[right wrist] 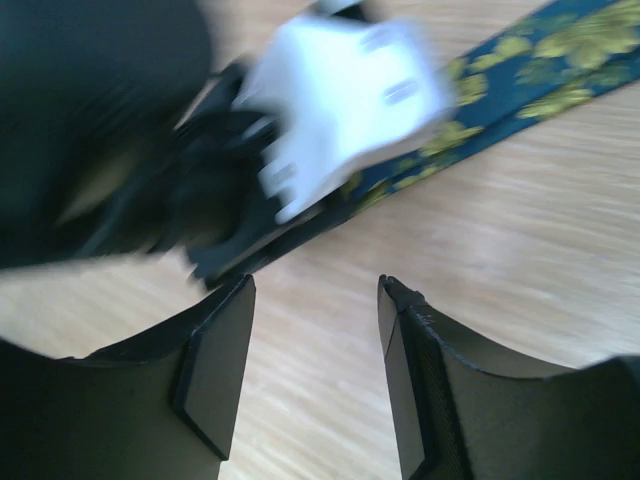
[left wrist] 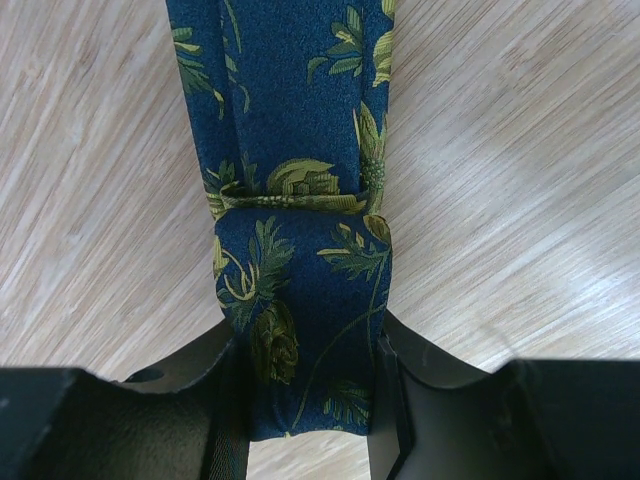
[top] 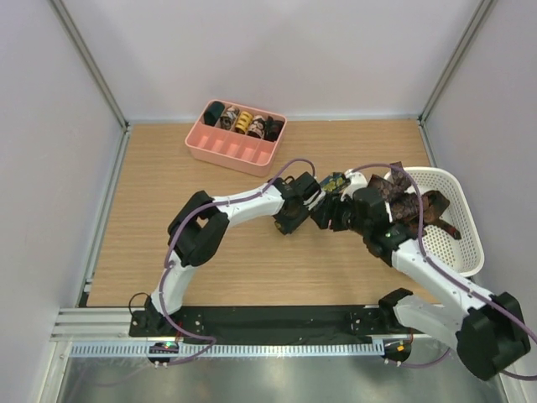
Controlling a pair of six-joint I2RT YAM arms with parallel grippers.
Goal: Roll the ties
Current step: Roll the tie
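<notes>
A divided tray [top: 220,155] sits at the far edge of the tabletop [top: 168,252], rolled ties [top: 243,122] in its back row. A basket [top: 470,243] at the right edge holds loose ties [top: 428,210]. Another tie [left wrist: 300,300] is just left of it.

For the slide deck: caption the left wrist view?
Left tool grips the folded end of a navy floral tie over the wooden table.

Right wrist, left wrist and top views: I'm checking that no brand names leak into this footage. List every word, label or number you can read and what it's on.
No readable text in any view.
navy tie: leaf print only, no label showing.
pink tray and white basket: no marks visible.
Right wrist view: blurred; nothing legible on the white arm part.
</notes>
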